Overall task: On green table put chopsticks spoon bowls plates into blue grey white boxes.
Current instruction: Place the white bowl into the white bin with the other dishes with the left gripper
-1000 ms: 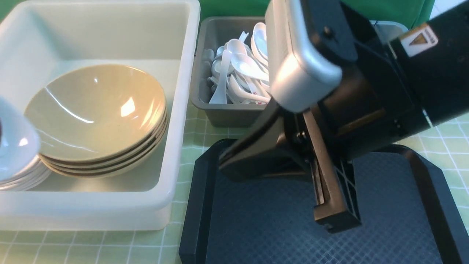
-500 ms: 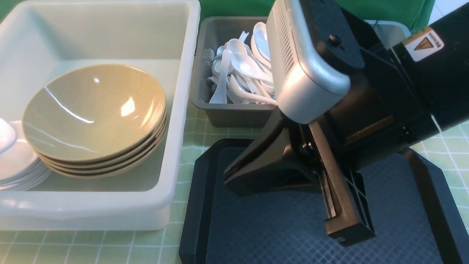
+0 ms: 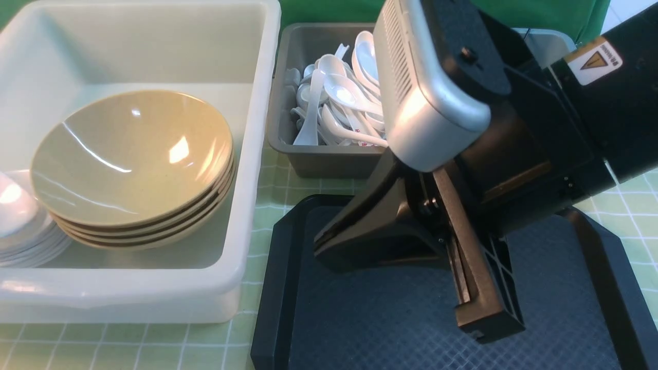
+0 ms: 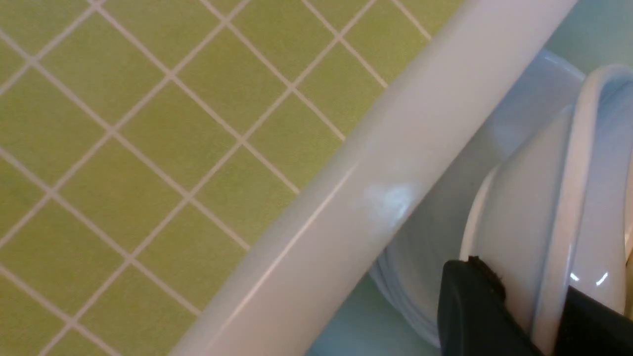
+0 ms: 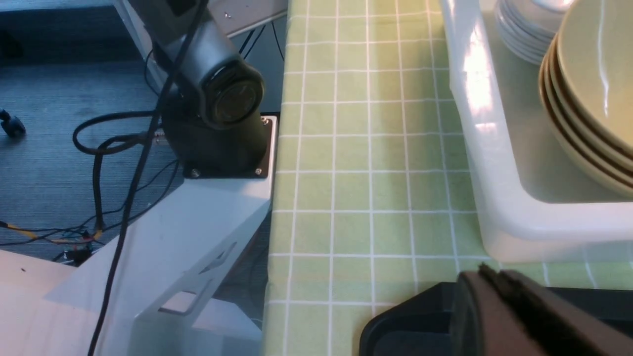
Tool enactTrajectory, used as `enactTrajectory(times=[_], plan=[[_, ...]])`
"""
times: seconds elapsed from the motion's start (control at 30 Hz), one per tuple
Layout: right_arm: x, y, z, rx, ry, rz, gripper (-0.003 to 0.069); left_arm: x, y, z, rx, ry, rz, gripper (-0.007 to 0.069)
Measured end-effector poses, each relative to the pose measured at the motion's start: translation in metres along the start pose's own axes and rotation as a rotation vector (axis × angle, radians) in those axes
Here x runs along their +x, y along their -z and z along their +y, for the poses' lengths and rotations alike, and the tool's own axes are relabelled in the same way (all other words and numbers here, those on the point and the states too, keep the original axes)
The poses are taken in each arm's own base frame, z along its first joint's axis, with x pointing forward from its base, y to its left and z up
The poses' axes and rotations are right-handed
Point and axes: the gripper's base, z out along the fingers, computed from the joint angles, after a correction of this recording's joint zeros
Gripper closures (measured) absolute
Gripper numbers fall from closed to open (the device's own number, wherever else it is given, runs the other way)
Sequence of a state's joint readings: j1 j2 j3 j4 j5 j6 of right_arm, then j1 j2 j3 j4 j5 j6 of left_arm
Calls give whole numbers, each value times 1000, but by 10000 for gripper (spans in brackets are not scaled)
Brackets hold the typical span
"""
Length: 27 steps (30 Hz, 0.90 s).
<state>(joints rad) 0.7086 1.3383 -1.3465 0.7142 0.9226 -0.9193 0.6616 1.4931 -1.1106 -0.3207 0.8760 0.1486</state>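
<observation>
My left gripper (image 4: 524, 284) is shut on the rim of a white bowl (image 4: 524, 207), one finger on each side. It holds the bowl inside the white box (image 4: 376, 178), just over a stack of white dishes (image 4: 400, 291). In the front view the held bowl shows over that white stack (image 3: 20, 236) at the left edge, beside several stacked beige bowls (image 3: 133, 159) in the white box (image 3: 257, 154). The grey box (image 3: 318, 159) holds white spoons (image 3: 339, 97). My right gripper (image 3: 321, 241) is shut and empty above the black tray (image 3: 380, 318); it also shows in the right wrist view (image 5: 487, 277). No chopsticks show.
A pale box rim (image 3: 550, 38) shows behind my right arm. The green checked cloth (image 5: 366, 173) ends at the table edge near the left arm's base (image 5: 217, 123). The white box corner (image 5: 499, 217) lies next to the tray (image 5: 415, 321).
The white bowl at the left edge has sunk from above the stack down onto it. My right gripper shifted slightly right and down one second ago, then stayed still.
</observation>
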Motion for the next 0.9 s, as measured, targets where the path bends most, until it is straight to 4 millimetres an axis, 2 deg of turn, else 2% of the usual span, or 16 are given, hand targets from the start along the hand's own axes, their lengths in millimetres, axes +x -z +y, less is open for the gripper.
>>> enactTrajectory(times=[0.27, 0.4, 0.5, 0.57, 0.63, 0.67, 0.8, 0.9], plan=[[0, 0, 0, 3, 0, -3, 629, -4, -26, 1, 53, -4, 41, 603], [0, 0, 0, 3, 0, -3, 624, -4, -28, 2, 49, 15, 42, 531], [0, 0, 0, 3, 0, -3, 622, -5, -28, 2, 48, 37, 41, 400], [0, 0, 0, 3, -1, -3, 622, -4, -28, 2, 48, 42, 42, 344], [0, 0, 0, 4, -2, -2, 621, -2, -27, 1, 50, 58, 75, 204], [0, 0, 0, 4, -2, -2, 621, -2, -26, 1, 47, 62, 81, 185], [0, 0, 0, 4, -3, -2, 618, -3, -15, 1, -8, 113, 144, 8], [0, 0, 0, 4, -3, -2, 615, -7, -1, 2, -72, 128, 174, -39]])
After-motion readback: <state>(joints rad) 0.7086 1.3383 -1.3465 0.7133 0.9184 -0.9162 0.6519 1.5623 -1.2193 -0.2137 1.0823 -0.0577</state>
